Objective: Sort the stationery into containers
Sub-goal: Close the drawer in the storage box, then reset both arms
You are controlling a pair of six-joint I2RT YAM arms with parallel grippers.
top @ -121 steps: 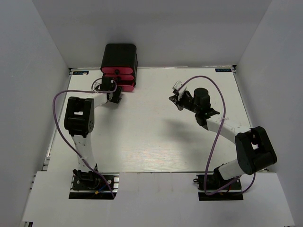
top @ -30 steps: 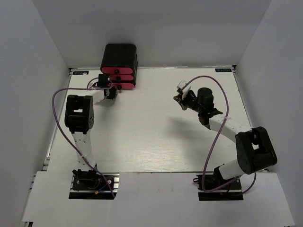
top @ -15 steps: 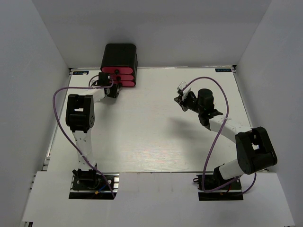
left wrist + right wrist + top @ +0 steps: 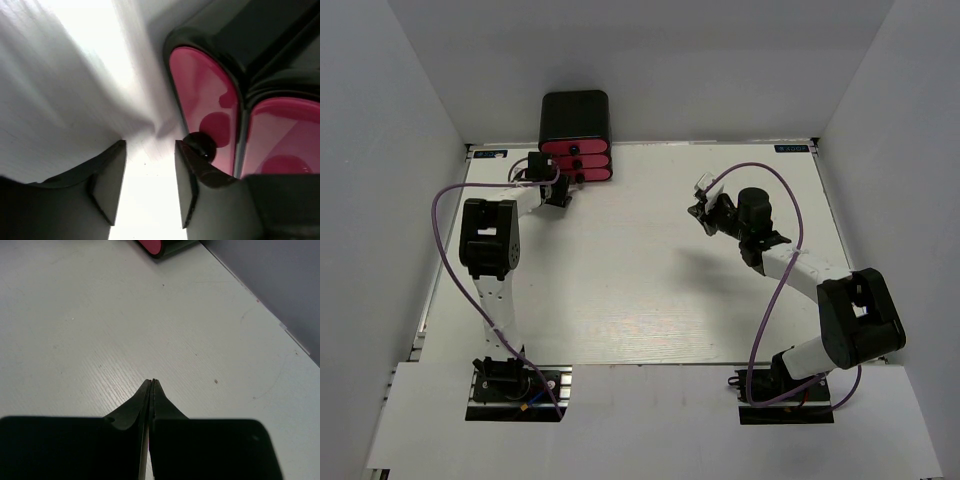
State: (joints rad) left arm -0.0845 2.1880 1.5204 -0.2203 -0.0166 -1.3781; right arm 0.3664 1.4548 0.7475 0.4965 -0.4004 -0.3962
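The black rounded cabinet stands at the table's back edge with three pink-red drawers whose fronts sit flush. My left gripper is open and empty just in front and left of the bottom drawer. In the left wrist view its gap shows bare table, and the drawer's black knob sits against the outer side of the right finger, beside the pink drawer front. My right gripper is shut and empty over mid-table; its closed tips show in the right wrist view. No stationery is in view.
White walls enclose the table on the left, back and right. A corner of the cabinet shows at the top of the right wrist view. A purple cable loops beside each arm.
The pulled-out bottom drawer is now pushed in and the cabinet has shifted slightly right. My left gripper moved up to it. The right arm shifted slightly right earlier, then held still.
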